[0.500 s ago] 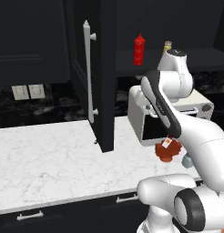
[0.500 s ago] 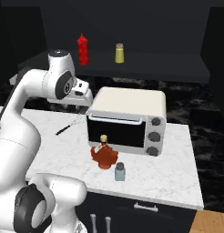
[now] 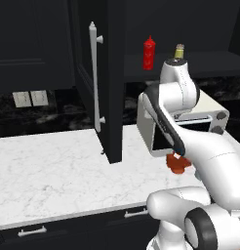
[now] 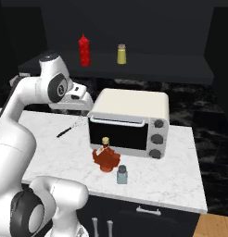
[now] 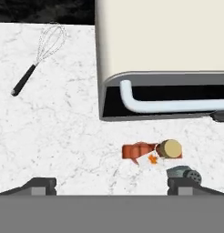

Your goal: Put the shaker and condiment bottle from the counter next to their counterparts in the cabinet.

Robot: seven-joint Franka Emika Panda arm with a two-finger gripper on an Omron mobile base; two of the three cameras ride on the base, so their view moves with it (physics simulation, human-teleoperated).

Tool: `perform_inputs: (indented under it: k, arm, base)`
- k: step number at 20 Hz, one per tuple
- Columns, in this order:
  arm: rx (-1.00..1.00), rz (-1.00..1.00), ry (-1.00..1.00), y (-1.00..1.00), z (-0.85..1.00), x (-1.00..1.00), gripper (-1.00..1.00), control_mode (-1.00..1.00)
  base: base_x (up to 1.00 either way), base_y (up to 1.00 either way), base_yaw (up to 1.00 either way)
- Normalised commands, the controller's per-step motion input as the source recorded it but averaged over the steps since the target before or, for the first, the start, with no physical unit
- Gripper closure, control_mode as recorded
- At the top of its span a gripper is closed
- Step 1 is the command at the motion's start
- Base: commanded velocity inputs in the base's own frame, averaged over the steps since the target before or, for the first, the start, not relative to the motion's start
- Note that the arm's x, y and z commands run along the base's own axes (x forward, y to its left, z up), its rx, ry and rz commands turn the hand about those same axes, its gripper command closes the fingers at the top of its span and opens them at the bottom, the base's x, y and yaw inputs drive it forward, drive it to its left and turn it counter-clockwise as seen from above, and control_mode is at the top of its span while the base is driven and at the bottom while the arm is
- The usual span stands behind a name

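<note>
The shaker [image 4: 121, 174] stands on the counter [image 4: 180, 185] just in front of the toaster oven [image 4: 129, 121], and the bottle [image 4: 106, 157] stands touching or nearly touching it on the arm's side. Neither has been lifted. In the cabinet [image 4: 134, 67] above, the red bottle [image 4: 84, 50] and yellow shaker [image 4: 121, 54] wait on the shelf, well apart from the pair below.

Against half a second ago I find no change in the things themselves — only the arm has shifted slightly, the gripper [image 4: 81, 99] holding high beside the oven's top corner. In the hand view the fingertips [image 5: 41, 185] stand wide apart with nothing between them, looking down on the bottle and shaker; a whisk [image 5: 38, 57] lies further off.

My judgement: this is the approach, and both transfers remain to be done. The two items crowd each other, so the descent risks knocking one over.
</note>
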Motion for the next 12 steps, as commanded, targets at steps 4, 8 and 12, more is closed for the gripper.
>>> perform_inputs:
  k: [4,8,12]
  arm:
    - [-0.25,-0.48,-0.05,0.00,-0.19,0.00,-1.00,-1.00]
    - [-0.31,-0.59,-0.11,0.00,-0.22,0.00,-1.00,-1.00]
    - [-0.33,-0.62,-0.16,0.00,-0.23,-0.01,-1.00,-1.00]
  base:
    - [0.00,0.00,0.00]
    - [0.00,0.00,0.00]
    - [0.00,0.00,0.00]
